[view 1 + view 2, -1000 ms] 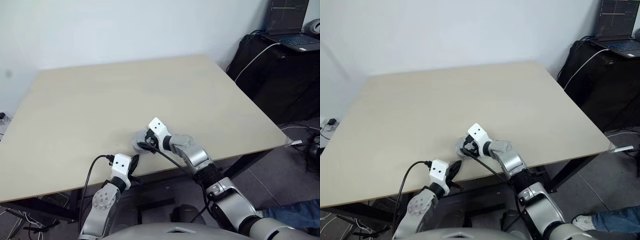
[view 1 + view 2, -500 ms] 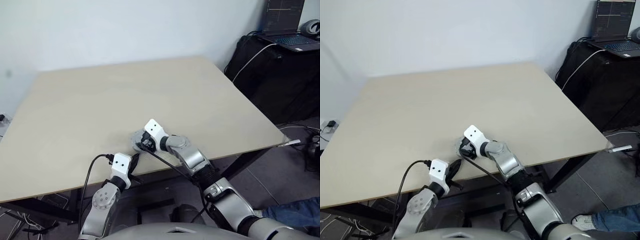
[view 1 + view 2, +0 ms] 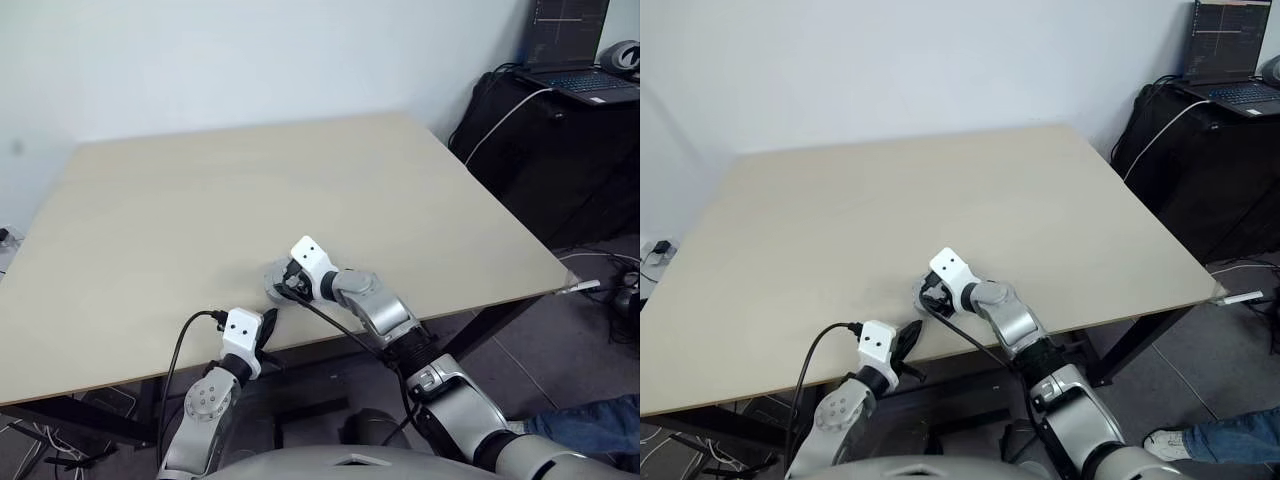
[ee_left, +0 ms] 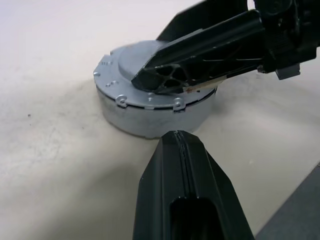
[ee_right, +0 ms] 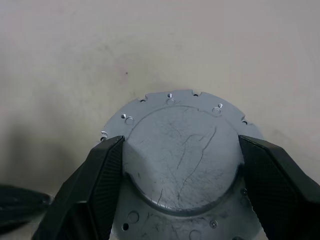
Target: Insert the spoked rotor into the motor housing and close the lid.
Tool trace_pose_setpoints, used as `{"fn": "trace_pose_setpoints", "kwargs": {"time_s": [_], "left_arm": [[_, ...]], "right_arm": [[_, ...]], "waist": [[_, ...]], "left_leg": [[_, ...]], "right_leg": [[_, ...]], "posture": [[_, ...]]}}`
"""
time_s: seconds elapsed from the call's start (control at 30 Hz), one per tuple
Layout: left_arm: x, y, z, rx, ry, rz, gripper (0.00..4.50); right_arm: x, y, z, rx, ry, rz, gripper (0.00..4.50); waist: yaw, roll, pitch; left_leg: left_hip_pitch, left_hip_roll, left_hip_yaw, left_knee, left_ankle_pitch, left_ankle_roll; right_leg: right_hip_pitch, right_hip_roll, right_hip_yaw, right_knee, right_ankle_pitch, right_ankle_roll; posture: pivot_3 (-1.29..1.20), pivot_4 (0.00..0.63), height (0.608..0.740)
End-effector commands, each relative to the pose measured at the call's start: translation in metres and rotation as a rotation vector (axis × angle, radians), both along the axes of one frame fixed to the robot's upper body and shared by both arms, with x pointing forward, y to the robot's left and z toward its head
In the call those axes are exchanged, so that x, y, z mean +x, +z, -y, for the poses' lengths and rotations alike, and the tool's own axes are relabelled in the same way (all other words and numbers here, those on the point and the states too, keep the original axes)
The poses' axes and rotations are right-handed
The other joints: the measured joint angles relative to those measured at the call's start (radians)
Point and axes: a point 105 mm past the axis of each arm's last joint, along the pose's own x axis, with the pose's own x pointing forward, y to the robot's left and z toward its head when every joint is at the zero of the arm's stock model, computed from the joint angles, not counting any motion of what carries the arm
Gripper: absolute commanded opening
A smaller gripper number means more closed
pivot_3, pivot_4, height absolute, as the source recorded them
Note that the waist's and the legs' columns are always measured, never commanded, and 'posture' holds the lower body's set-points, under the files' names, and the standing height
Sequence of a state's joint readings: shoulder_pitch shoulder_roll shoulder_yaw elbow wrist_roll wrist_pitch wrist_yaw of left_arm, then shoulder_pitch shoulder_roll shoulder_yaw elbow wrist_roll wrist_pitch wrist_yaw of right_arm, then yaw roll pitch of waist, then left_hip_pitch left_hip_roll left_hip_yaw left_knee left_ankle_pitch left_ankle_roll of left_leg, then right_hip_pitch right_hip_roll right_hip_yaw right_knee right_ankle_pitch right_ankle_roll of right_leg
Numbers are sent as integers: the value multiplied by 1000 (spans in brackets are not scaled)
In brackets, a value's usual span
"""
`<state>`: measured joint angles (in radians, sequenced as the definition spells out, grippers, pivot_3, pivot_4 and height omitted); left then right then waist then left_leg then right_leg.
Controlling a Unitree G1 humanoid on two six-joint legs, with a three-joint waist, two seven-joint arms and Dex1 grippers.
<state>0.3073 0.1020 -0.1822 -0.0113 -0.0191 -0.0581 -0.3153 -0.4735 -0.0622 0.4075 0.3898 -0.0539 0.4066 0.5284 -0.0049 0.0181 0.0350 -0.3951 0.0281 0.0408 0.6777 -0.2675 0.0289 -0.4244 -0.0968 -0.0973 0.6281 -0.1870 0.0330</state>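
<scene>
Near the table's front edge stands a round grey unit. Its body is the motor housing (image 4: 150, 117), grey outside, with the windings covered. On top lies a silver-grey flanged disc with a raised round centre, the lid (image 5: 182, 165). My right gripper (image 5: 181, 142) reaches over it, one black finger pressed against each side of the raised centre. My left gripper (image 4: 177, 137) is shut and empty, its tip close to the housing's side wall; in the left eye view the left gripper (image 3: 268, 322) sits at the table edge. The spoked rotor is hidden.
The pale table (image 3: 250, 180) stretches bare behind and to both sides of the unit. A black cable (image 3: 185, 340) loops off my left wrist. At the far right, a dark stand (image 3: 560, 150) holds a laptop (image 3: 575, 50). A person's leg (image 3: 590, 420) shows at lower right.
</scene>
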Motion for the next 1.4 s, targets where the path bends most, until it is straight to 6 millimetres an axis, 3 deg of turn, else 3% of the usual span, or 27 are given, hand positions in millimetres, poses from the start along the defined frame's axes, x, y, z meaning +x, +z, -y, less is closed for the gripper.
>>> {"fn": "trace_pose_setpoints", "kwargs": {"time_s": [0.03,0.37,0.6,0.93,1.1,1.23,1.4], "left_arm": [[4,13,2,-11,-5,58,0],[8,12,1,-13,-8,50,0],[15,18,-4,-27,19,84,0],[58,53,-43,-5,132,161,0],[77,62,-66,-31,155,108,0],[87,66,-58,-139,33,7,0],[85,74,-36,-242,-190,-81,0]], "right_arm": [[3,-1,5,-30,0,32,3221],[2,-8,7,-17,-66,-128,3221],[3,-8,8,-44,-61,-125,3221],[4,-9,10,-80,-55,-81,3221],[3,-10,10,-88,-48,-84,3221],[2,-9,6,-85,-37,-84,3221],[0,-7,5,-73,-30,-92,3221]], "waist": [[0,0,0],[-2,-1,-1],[-1,-2,-2],[-2,-3,-3],[-1,-3,-3],[-3,-4,-4],[-7,-4,-4]], "left_leg": [[0,0,0,0,0,0],[1,0,1,1,0,0],[1,0,1,1,0,0],[0,0,0,2,0,0],[1,0,0,2,0,0],[1,-1,-2,4,0,0],[2,-1,-2,3,0,0]], "right_leg": [[0,0,0,0,0,0],[0,0,0,1,0,0],[0,0,0,1,0,0],[1,0,1,1,0,1],[2,1,0,1,1,1],[4,1,0,1,1,1],[10,1,1,0,1,1]], "posture": [[0,0,740],[0,0,740],[0,0,740],[0,0,740],[0,0,740],[0,0,740],[0,0,740]]}}
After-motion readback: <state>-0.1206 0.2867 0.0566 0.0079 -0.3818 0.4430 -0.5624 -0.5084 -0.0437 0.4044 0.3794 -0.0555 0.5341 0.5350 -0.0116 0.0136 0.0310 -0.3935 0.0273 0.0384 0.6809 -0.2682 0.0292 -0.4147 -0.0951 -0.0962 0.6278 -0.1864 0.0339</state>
